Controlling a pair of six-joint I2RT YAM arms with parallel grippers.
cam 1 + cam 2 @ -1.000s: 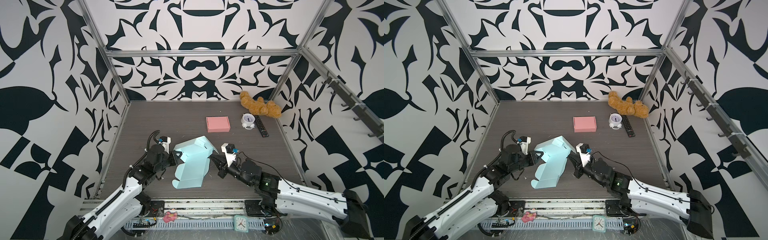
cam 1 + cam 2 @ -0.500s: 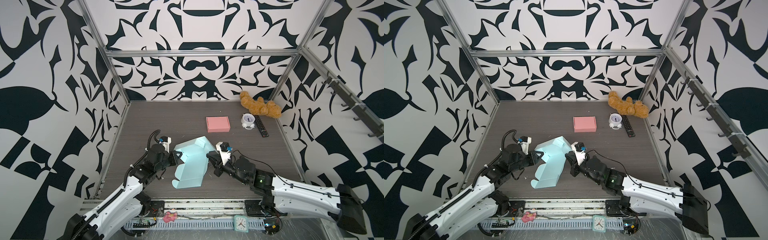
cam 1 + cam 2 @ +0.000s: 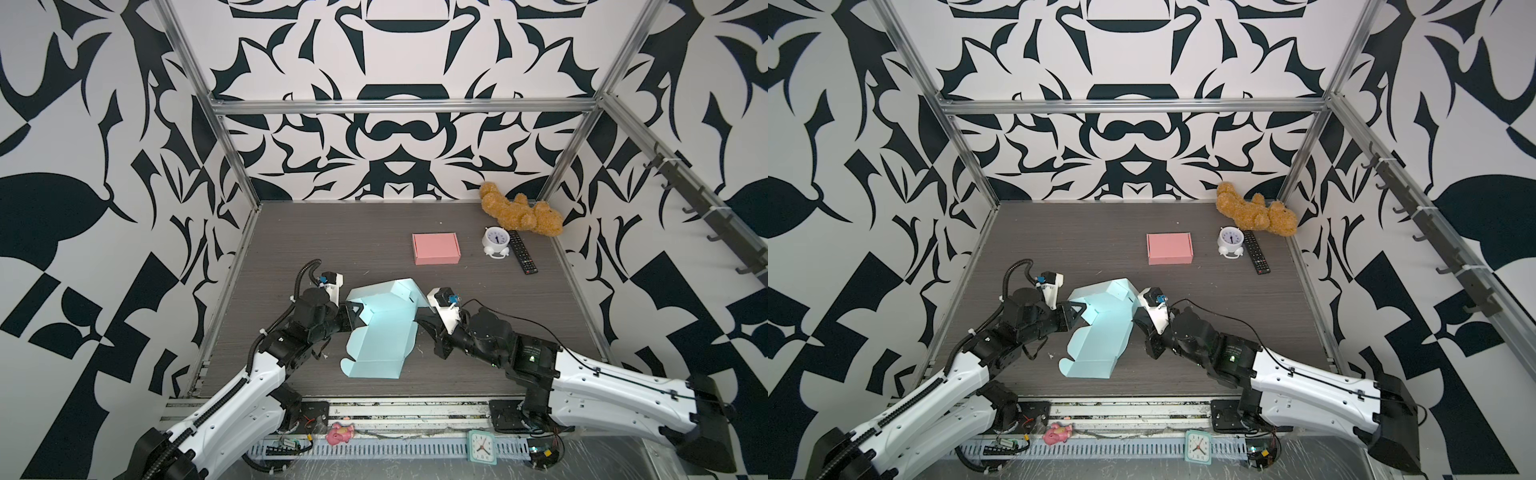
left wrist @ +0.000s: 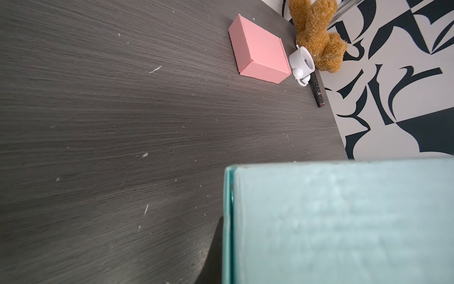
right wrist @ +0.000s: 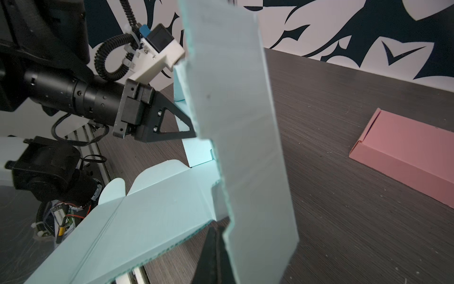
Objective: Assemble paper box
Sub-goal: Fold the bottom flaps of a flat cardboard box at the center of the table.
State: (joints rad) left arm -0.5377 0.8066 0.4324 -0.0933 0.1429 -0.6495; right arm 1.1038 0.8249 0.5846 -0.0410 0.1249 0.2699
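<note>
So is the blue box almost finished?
Not yet. The back panels of the blue box stand folded up. The left gripper and right gripper pinch its side edges. The front part lies flat, with flaps left to fold and close.

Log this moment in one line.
stage: folding | left gripper: shut on blue box | right gripper: shut on blue box | pink box: closed, apart

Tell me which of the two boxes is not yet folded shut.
The blue box near the front, its flaps spread open. The pink box farther back is fully closed.
</note>
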